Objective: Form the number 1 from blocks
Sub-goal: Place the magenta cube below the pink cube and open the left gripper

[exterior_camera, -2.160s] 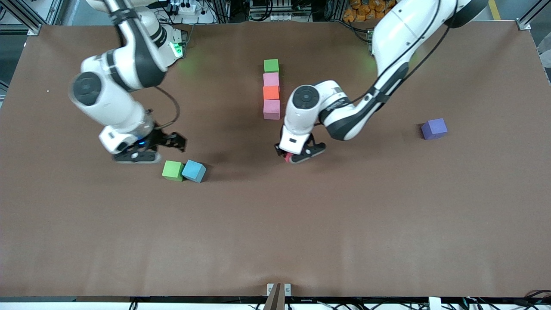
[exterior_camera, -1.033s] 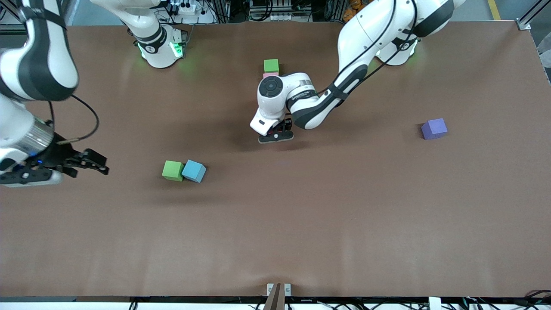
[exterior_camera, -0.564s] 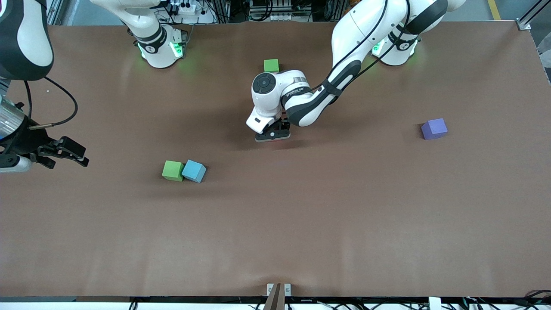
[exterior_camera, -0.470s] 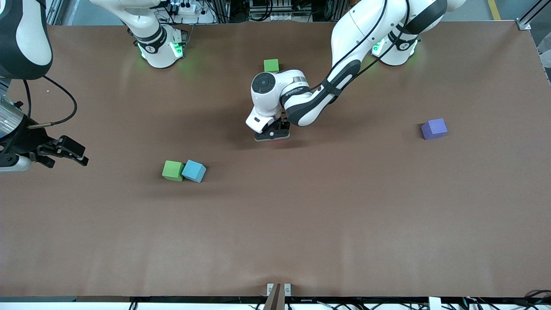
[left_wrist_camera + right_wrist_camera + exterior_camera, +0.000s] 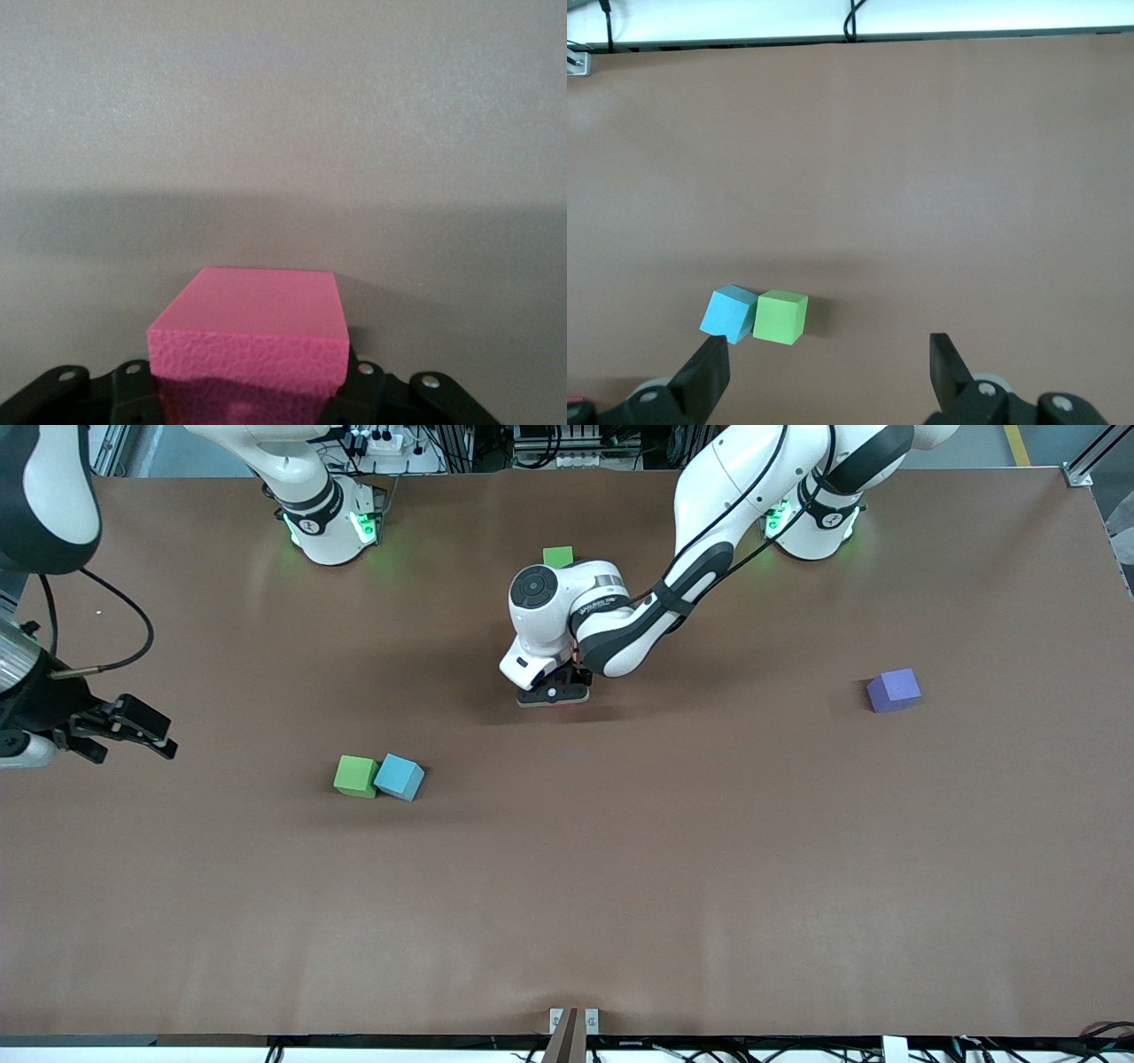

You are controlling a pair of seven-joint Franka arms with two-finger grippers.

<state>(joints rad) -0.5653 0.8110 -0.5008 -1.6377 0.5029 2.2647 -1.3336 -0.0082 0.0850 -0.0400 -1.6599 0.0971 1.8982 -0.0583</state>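
My left gripper (image 5: 554,693) is shut on the red block (image 5: 252,328), low over the table at the end of the block column that lies nearer to the front camera. From the front only the column's green block (image 5: 558,556) shows; the left wrist hides the pink and orange ones. A second green block (image 5: 356,776) touches the blue block (image 5: 400,778) toward the right arm's end, also seen as green block (image 5: 780,317) and blue block (image 5: 729,313). My right gripper (image 5: 124,726) (image 5: 826,363) hangs open and empty near that table end. The purple block (image 5: 894,690) sits alone toward the left arm's end.
The brown table (image 5: 620,886) is bare over its half nearer the front camera. The right arm's base (image 5: 328,522) and the left arm's base (image 5: 811,522) stand along the table's edge farthest from the front camera. A small bracket (image 5: 573,1020) sits at the near edge.
The left gripper carried the red block away from the front camera to the column's near end. The right arm swung off from the green and blue pair toward its table end.
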